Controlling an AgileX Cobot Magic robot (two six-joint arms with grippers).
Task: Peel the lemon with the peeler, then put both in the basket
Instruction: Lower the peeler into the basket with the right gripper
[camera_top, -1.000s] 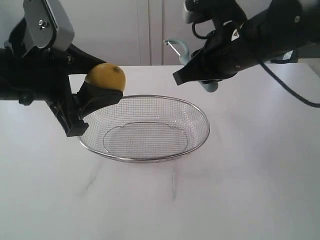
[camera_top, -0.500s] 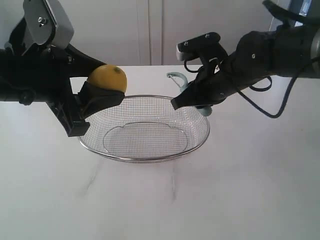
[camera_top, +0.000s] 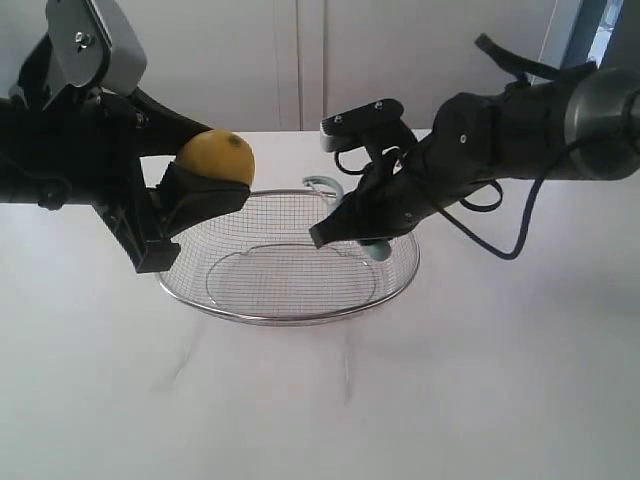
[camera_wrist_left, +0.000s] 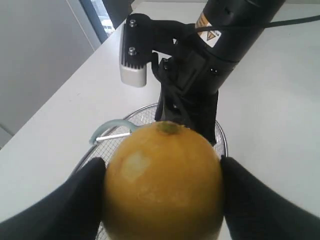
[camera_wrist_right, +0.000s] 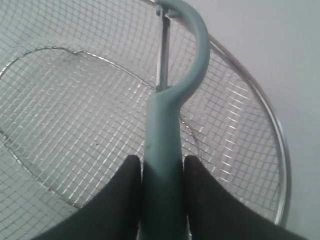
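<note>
My left gripper (camera_top: 205, 180) is shut on the yellow lemon (camera_top: 214, 157), holding it above the basket's left rim. The lemon (camera_wrist_left: 162, 182) fills the left wrist view between the two black fingers (camera_wrist_left: 75, 205), with a pale scraped patch on its skin. My right gripper (camera_top: 345, 228) is shut on the teal peeler (camera_top: 330, 190), low over the right half of the wire mesh basket (camera_top: 400, 275). In the right wrist view the peeler (camera_wrist_right: 167, 120) runs out between the fingers (camera_wrist_right: 120, 200), blade head over the basket (camera_wrist_right: 260, 105) mesh.
The basket stands on a white table (camera_top: 500, 380). A pale wall with a door seam (camera_top: 300, 60) closes off the back. The right arm (camera_wrist_left: 220, 55) hangs over the basket's far side in the left wrist view.
My right gripper has come down and to the left with the peeler, from above the basket's far rim to low over its inside. The left arm and lemon have stayed put.
</note>
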